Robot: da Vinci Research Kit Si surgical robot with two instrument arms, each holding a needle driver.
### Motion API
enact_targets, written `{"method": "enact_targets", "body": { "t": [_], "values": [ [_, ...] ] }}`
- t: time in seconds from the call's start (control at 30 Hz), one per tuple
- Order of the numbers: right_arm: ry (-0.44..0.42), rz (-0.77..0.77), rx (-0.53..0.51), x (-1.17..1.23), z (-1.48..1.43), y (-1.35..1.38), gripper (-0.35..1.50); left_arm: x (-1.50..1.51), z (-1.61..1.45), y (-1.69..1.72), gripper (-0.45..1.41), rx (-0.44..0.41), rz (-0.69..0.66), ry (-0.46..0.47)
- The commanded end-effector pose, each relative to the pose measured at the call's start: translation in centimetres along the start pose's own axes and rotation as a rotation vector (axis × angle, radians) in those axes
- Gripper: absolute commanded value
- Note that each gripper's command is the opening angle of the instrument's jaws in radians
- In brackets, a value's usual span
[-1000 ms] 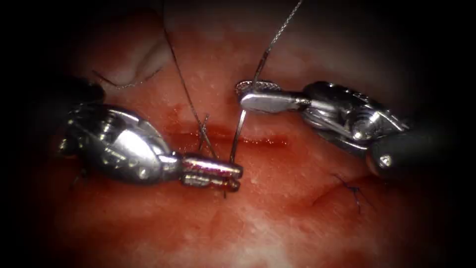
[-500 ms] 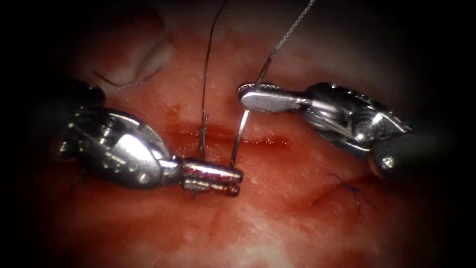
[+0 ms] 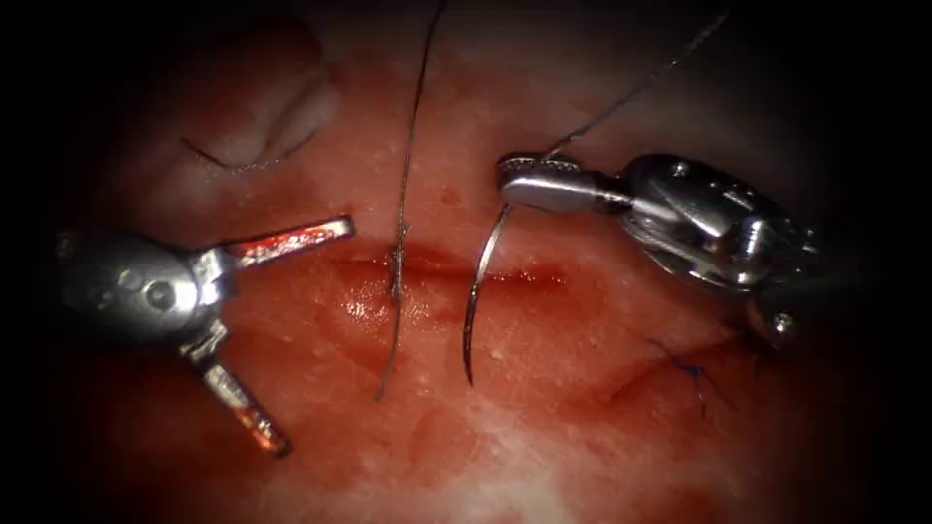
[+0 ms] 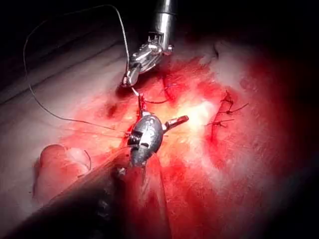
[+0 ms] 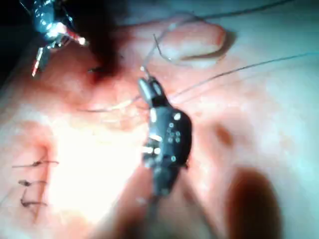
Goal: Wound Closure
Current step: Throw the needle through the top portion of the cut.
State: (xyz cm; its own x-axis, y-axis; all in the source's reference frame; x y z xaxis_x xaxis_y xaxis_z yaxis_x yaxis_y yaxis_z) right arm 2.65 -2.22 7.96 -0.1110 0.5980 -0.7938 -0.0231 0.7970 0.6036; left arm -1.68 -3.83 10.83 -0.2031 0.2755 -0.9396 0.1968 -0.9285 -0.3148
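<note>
Left tool (image 3: 291, 335): jaws spread wide, holding nothing, at 9 o'clock of the cut (image 3: 456, 272).
Right tool (image 3: 529, 180): jaws clamped on the needle (image 3: 476, 291) near its thread end.
Needle: free of the tissue (image 3: 544, 427), hanging toward 6 o'clock across the cut.
Thread (image 3: 631, 92): runs toward 1 o'clock.

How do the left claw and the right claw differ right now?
The left claw has its jaws spread wide and holds nothing; the right claw is shut on the needle at its thread end. The left claw sits left of the stitch thread, apart from it; the right claw sits above the cut, the needle hanging free over the tissue. Both are steel needle drivers.
</note>
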Motion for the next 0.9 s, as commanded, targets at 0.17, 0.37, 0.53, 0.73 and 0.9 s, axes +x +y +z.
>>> {"method": "enact_targets", "body": {
  "t": [0.17, 0.37, 0.53, 0.73, 0.9],
  "values": [
    [-0.039, -0.251, -0.014, -0.13, 0.01, 0.23, -0.35, -0.34, 0.19, -0.04, 0.99, 0.036, -0.125, -0.105],
    [-0.092, -0.538, -0.045, -0.18, 0.01, 0.33, -0.35, -0.74, 0.46, -0.03, 0.72, 0.069, -0.246, -0.202],
    [-0.135, -0.744, -0.057, -0.16, 0.02, 0.39, -0.35, -0.8, 0.62, -0.12, 0.54, 0.1, -0.299, -0.207],
    [-0.175, -0.868, -0.065, -0.17, 0.02, 0.41, -0.35, -0.86, 0.75, -0.18, 0.49, 0.136, -0.339, -0.213],
    [-0.186, -0.908, -0.081, -0.15, 0.04, 0.42, -0.35, -1.1, 0.93, -0.21, 0.49, 0.159, -0.373, -0.256]
  ]
}}
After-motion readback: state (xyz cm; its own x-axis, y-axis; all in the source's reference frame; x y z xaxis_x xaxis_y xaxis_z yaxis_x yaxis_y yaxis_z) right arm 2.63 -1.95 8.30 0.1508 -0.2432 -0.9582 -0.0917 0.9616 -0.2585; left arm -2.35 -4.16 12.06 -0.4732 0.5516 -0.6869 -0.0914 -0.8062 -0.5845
